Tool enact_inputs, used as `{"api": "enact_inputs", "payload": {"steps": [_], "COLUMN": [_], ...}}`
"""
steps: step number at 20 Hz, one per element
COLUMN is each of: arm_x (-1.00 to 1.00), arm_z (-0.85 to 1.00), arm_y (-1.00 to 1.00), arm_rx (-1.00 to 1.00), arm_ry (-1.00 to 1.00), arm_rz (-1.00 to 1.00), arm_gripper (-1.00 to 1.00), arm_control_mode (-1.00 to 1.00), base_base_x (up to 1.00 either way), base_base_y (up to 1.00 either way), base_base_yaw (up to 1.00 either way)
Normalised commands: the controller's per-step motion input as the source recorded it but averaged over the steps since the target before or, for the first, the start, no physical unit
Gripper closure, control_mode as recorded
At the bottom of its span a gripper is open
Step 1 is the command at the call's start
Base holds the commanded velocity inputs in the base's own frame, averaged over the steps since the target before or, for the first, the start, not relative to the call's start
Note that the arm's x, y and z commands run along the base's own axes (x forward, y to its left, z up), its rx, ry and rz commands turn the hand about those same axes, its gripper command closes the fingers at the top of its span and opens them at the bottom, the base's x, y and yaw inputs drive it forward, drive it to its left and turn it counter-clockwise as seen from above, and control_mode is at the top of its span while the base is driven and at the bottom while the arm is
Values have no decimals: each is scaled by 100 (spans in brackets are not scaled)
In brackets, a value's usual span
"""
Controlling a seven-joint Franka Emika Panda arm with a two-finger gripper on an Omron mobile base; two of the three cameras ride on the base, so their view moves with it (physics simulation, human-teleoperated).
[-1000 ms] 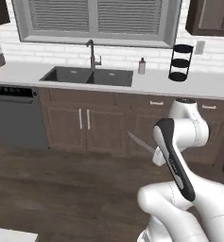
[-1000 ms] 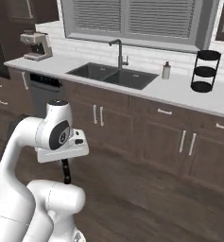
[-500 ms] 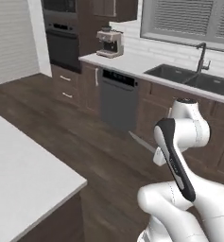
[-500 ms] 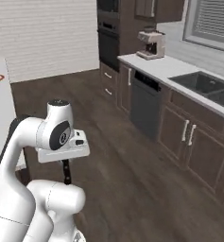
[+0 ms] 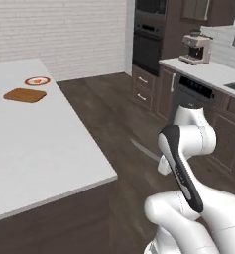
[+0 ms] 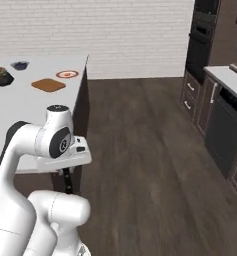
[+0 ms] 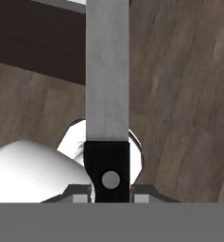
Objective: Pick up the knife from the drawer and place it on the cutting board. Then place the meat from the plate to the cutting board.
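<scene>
My gripper (image 7: pixel 107 197) is shut on the black handle of the knife (image 7: pixel 107 71), whose grey blade points away from the hand over the wood floor. In the left base view the knife (image 5: pixel 144 150) sticks out to the left of the folded arm, level with the island's near edge. The brown cutting board (image 5: pixel 25 95) lies far off on the white island. Just beyond it is the plate (image 5: pixel 32 83) with the meat (image 5: pixel 38 80) on it. From the right base view I see the cutting board (image 6: pixel 48 85), plate (image 6: pixel 73 76) and meat (image 6: pixel 67 74) too.
The white island counter (image 5: pixel 39 149) fills the left side. A small dark blue bowl (image 6: pixel 20 65) and a potted plant (image 6: pixel 1 76) stand near the board. Dark cabinets, a wall oven (image 5: pixel 147 44), a coffee machine (image 5: pixel 196 48) and a dishwasher (image 6: pixel 225 135) line the right, across a wood floor aisle.
The whole picture has swung: the base has turned from the sink counter toward the island. The arm's pose is the same and the knife stays in the gripper.
</scene>
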Motion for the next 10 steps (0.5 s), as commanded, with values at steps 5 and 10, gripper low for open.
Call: {"api": "enact_inputs", "payload": {"steps": [5, 10], "arm_x": [0, 0], "arm_z": [0, 0], "arm_y": [0, 0], "arm_rx": [0, 0], "arm_ry": [0, 0], "arm_rz": [0, 0], "arm_gripper": [100, 100], "arm_control_mode": [100, 100], "base_base_x": [66, 83], "base_base_y": [-100, -79], "base_base_yaw": [34, 60]}}
